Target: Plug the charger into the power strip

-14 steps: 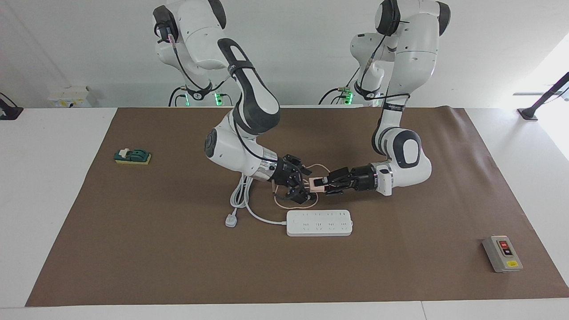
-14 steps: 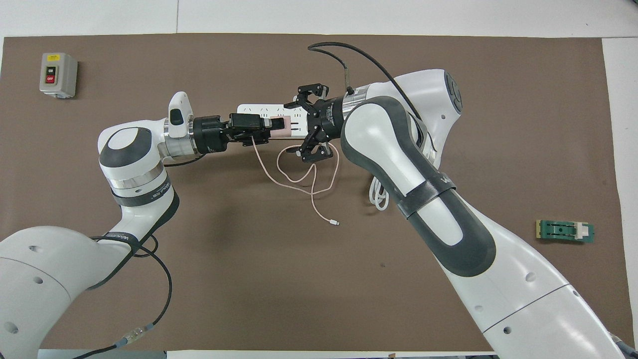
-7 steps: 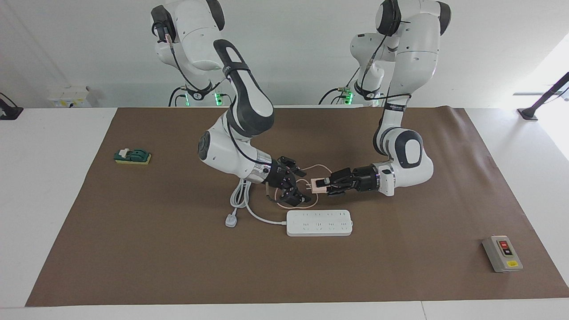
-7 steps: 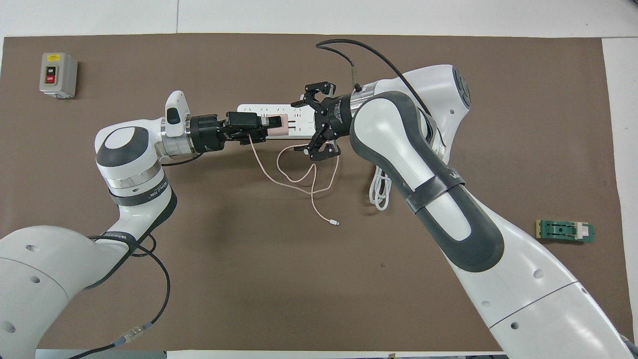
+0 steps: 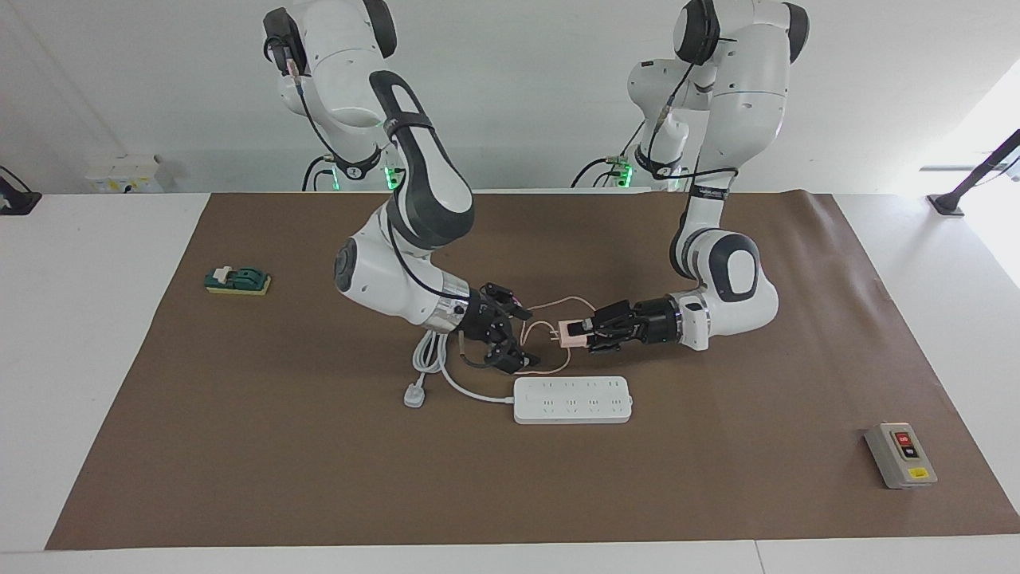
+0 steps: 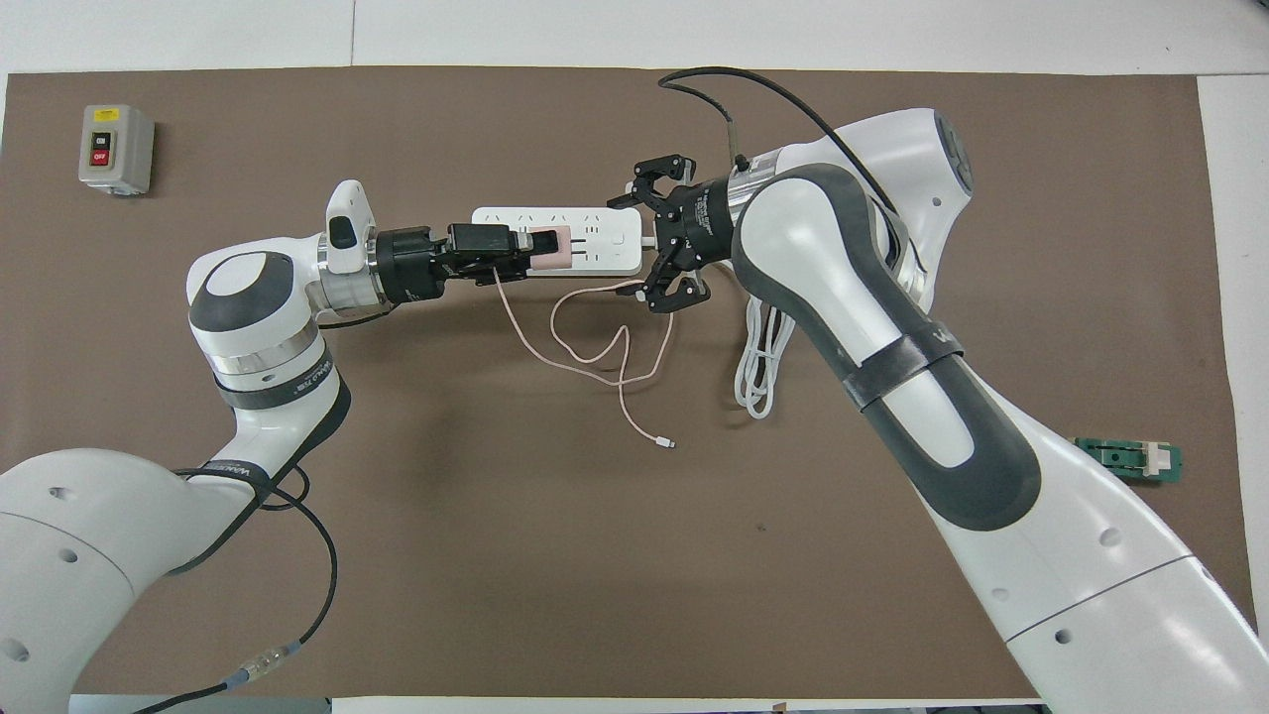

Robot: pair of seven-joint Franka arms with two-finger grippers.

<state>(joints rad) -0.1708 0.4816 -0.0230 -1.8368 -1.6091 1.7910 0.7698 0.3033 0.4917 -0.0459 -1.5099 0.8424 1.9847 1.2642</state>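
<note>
Since the earlier frames, we are seeing the right gripper moving away from the charger toward the right arm's end of the table, so a clear gap is now showing between the two, while the left gripper is staying almost in the same place. We are seeing the left gripper's fingers pressed together on the charger, a small pale-pink cube, and holding it in the air over the brown mat, just on the robots' side of the power strip; from above the pink cube is covering a part of the strip, but in the facing view it is not touching it. The right gripper's fingers are standing wide apart and holding nothing. The thin pink cable is hanging from the charger and lying in loops on the mat, nearer to the robots than the strip, with its free end resting flat. The power strip is lying flat, and its thick white cord is running to a white three-pin plug toward the right arm's end. A grey switch box with red and black buttons is sitting well apart at the left arm's end, and a small green block is lying at the right arm's end.
</note>
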